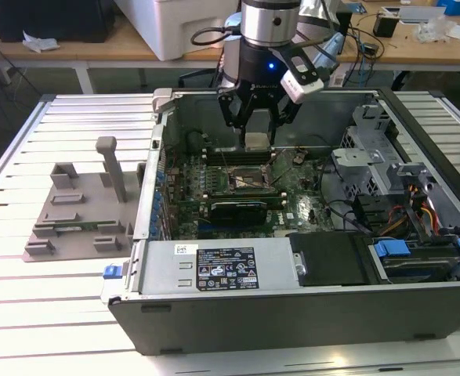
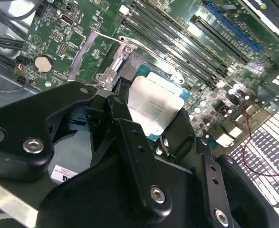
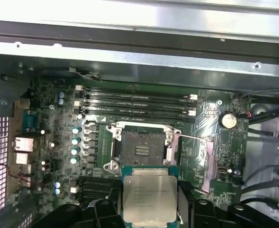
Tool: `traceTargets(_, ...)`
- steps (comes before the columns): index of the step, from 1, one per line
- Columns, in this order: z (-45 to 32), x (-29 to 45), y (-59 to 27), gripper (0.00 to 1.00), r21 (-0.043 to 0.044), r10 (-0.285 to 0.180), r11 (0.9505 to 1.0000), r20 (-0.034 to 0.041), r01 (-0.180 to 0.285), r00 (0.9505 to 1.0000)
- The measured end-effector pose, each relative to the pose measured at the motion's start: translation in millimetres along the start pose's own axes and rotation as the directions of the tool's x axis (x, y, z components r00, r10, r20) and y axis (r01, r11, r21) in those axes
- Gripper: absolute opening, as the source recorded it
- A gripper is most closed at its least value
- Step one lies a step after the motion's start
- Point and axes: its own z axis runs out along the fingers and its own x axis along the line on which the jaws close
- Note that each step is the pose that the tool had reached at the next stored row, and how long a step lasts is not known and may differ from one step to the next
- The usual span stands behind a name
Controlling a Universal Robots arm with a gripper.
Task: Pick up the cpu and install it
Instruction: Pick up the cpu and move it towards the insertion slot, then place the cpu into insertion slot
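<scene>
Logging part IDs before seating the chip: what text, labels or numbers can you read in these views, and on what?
Nothing can be quoted.
cpu lid: faint engraved lines, blurred, unreadable.
Black label on the power supply: print too small.
White sticker beside that label: too small.
Motherboard markings: too small.

Silver-topped square cpu (image 3: 149, 194), teal-rimmed; level; aloft beside open socket (image 3: 139, 149).
</scene>
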Motion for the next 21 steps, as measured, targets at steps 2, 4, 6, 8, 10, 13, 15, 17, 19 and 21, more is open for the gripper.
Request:
traceTargets(2,4.6,-0.4,0.8,0.55,0.0,0.0,1.0,0.0,0.0,1.0)
traceTargets(4,8.7,-0.5,1.3,0.55,0.0001,0.0,1.0,-0.0001,0.0,1.0)
traceTargets(6,11.4,-0.6,1.5,0.55,0.0001,0.0,1.0,-0.0001,0.0,1.0)
traceTargets(8,11.6,-0.6,1.4,0.55,0.0003,0.0,1.0,-0.0002,0.0,1.0)
traceTargets(10,11.7,-0.6,1.5,0.55,0.0001,0.0,1.0,-0.0001,0.0,1.0)
traceTargets(13,11.8,-0.6,1.5,0.55,0.0001,0.0,1.0,-0.0001,0.0,1.0)
traceTargets(15,11.8,-0.6,1.5,0.55,0.0001,0.0,1.0,-0.0002,0.0,1.0)
traceTargets(17,11.8,-0.6,1.5,0.55,0.0001,0.001,1.0,-0.0001,-0.001,1.0)
traceTargets(19,11.8,-0.6,1.5,0.55,0.0,0.009,1.0,-0.0004,-0.009,1.0)
traceTargets(21,11.8,-0.6,1.5,0.55,-0.0005,0.063,0.998,-0.0024,-0.063,0.998)
